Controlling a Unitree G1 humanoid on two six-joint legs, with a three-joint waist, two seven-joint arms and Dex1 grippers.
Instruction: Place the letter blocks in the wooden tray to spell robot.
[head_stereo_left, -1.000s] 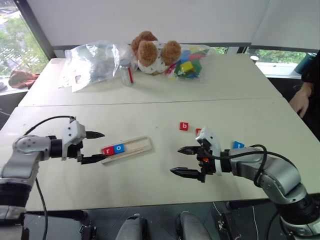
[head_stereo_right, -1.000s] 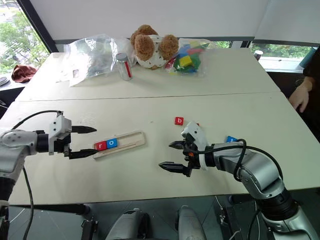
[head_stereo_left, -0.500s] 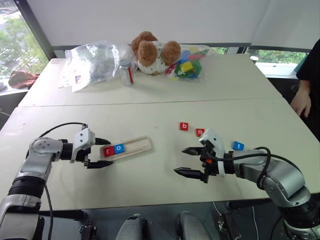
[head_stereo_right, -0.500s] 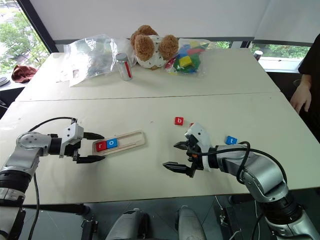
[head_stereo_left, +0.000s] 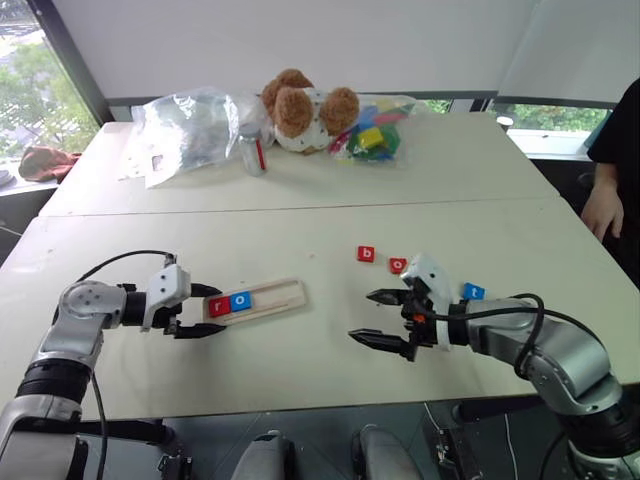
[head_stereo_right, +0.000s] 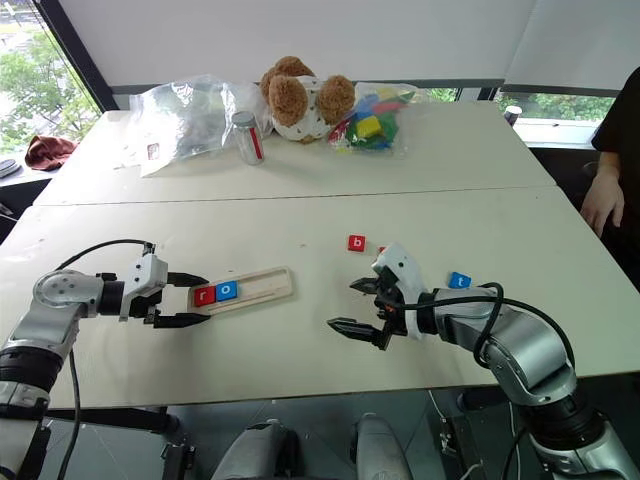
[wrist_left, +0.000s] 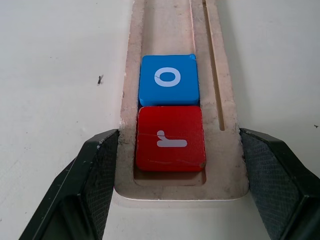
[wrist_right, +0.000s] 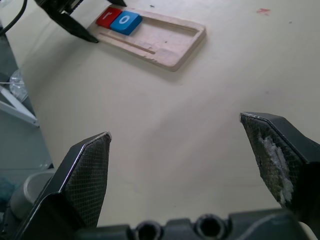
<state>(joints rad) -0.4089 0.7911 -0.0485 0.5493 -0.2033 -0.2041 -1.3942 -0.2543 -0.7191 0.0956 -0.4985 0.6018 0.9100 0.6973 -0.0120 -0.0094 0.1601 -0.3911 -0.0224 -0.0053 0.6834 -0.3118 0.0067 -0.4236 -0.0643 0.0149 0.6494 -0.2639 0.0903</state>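
Observation:
The wooden tray (head_stereo_left: 272, 296) lies left of centre on the table. It holds a red "r" block (head_stereo_left: 218, 304) at its left end and a blue "o" block (head_stereo_left: 240, 299) next to it. My left gripper (head_stereo_left: 207, 310) is shut on the tray's left end, one finger (wrist_left: 97, 165) against each long side, level with the "r" block (wrist_left: 170, 145). A red "b" block (head_stereo_left: 367, 254), a red "o" block (head_stereo_left: 398, 265) and a blue "t" block (head_stereo_left: 473, 291) lie loose to the right. My right gripper (head_stereo_left: 363, 315) hovers open and holds nothing, just in front of the loose blocks.
At the back of the table are a teddy bear (head_stereo_left: 305, 105), a clear plastic bag (head_stereo_left: 185, 125), a small jar (head_stereo_left: 252, 148) and a bag of multicoloured toy blocks (head_stereo_left: 375, 128). A person (head_stereo_left: 612, 165) stands at the right edge. A seam (head_stereo_left: 300, 210) crosses between the two tabletops.
My left gripper has sunk a little and its fingers have closed in on the tray's left end. The right gripper stays open in about the same place.

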